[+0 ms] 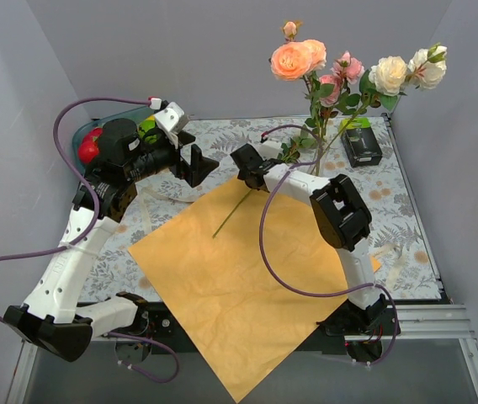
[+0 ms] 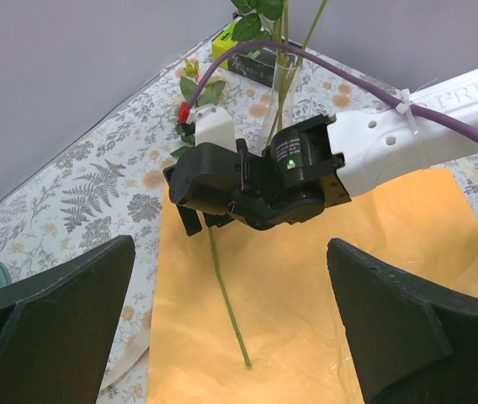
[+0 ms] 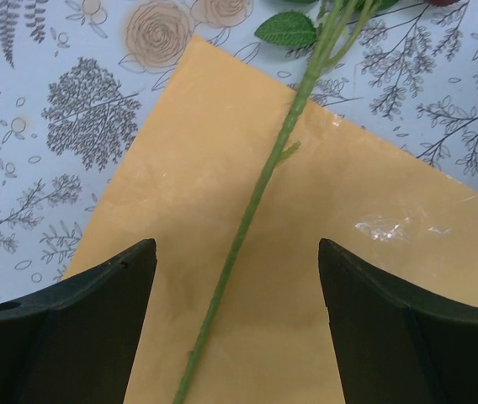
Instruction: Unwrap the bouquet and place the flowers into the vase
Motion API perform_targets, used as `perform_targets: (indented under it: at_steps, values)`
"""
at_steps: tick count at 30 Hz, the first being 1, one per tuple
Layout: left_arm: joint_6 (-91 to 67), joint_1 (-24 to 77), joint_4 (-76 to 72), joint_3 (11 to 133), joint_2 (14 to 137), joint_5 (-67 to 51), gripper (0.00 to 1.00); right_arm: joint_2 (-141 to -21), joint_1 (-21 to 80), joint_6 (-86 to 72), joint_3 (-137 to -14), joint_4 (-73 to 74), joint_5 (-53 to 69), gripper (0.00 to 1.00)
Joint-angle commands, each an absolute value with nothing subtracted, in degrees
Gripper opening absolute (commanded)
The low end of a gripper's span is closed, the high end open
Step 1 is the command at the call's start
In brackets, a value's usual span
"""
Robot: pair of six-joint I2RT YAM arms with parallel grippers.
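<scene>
At the upper left of the top view, the teal bowl point(image 1: 79, 135) of fruit sits out of the way. Right of it the left gripper point(image 1: 199, 166) hangs near the paper's upper edge, jaws spread wide and empty. In the centre the orange paper wrapper point(image 1: 222, 286) lies opened flat, and across it one loose stem point(image 3: 256, 194) runs diagonally from lower left to upper right. The right gripper point(image 3: 237, 244) is poised over it with a finger on each side, jaws wide, nothing gripped yet. Further right the other flowers point(image 1: 365, 71) stand in the glass vase point(image 1: 316, 162), with the black-and-green box point(image 1: 361, 145) beside it.

The step in hand looks to be picking up this last stem. It should go best by coming straight down with the stem centred and closing on the bare stretch below the leaf point(image 3: 285, 29) — without pinching the paper. Then lift and swing the cut end toward the vase mouth, clear of the crowded stems.
</scene>
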State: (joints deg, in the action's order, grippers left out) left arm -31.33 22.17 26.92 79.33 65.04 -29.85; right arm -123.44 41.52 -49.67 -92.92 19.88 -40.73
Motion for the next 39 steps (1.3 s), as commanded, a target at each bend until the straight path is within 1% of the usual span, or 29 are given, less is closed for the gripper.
perform_targets:
  at_steps: [1,5,11,17,20,21,23,24,26,27,29,30,35,37,38,39]
  values:
    - [-30.94,21.36,27.16,79.8,64.07,-31.82,0.98,-123.92,39.29,-50.98,-94.56,20.57,-42.89,0.84]
    - [-30.76,21.09,27.25,79.8,63.72,-31.91,0.98,-125.68,37.97,-50.01,-96.5,20.39,-42.37,0.81]
    - [-31.03,20.92,27.07,80.59,63.28,-31.2,0.98,-128.93,37.26,-49.57,-99.49,20.48,-40.78,0.73]
    - [-30.76,20.83,26.63,80.95,62.67,-30.41,0.98,-130.87,37.79,-48.87,-100.81,20.57,-39.38,0.61]
    - [-30.59,20.83,26.81,81.3,62.67,-30.23,0.98,-130.96,38.32,-48.52,-99.67,19.95,-39.03,0.52]
    - [-30.59,20.92,26.72,81.21,62.75,-30.23,0.98,-130.61,38.41,-48.52,-99.23,19.26,-38.94,0.47]
    - [-30.59,20.92,26.63,81.21,62.58,-30.15,0.98,-129.91,38.58,-48.25,-97.48,18.46,-38.67,0.39]
    - [-30.5,20.92,26.46,81.21,62.58,-30.15,0.98,-129.64,38.67,-47.56,-96.95,17.5,-38.58,0.31]
    - [-30.59,20.92,26.11,81.12,62.49,-30.06,0.98,-129.03,39.2,-46.85,-95.63,16.62,-38.5,0.24]
    - [-30.5,20.92,25.93,80.95,62.49,-30.06,0.98,-128.5,39.29,-46.06,-95.19,15.92,-38.41,0.16]
    - [-30.5,20.83,25.49,80.95,62.49,-30.06,0.98,-127.54,39.64,-45.01,-94.23,15.12,-38.32,0.1]
    - [-30.59,20.92,25.58,80.95,62.66,-30.06,0.98,-127.18,39.81,-43.35,-93.96,13.99,-38.41,0.02]
    - [-31.2,20.83,24.88,80.6,62.75,-29.88,0.98,-123.24,41.31,-37.01,-91.59,8.62,-36.39,0.01]
    - [-31.55,20.92,24.44,80.25,62.49,-29.71,0.98,-121.12,42.36,-33.32,-88.08,4.85,-35.69,0.01]
    - [-31.81,20.83,24.09,79.98,62.49,-29.62,0.98,-118.07,42.71,-32.01,-86.33,2.83,-34.64,0.01]
    - [-31.73,20.83,23.91,79.89,62.49,-29.27,0.98,-116.38,42.98,-29.38,-81.7,-1.89,-33.85,0.01]
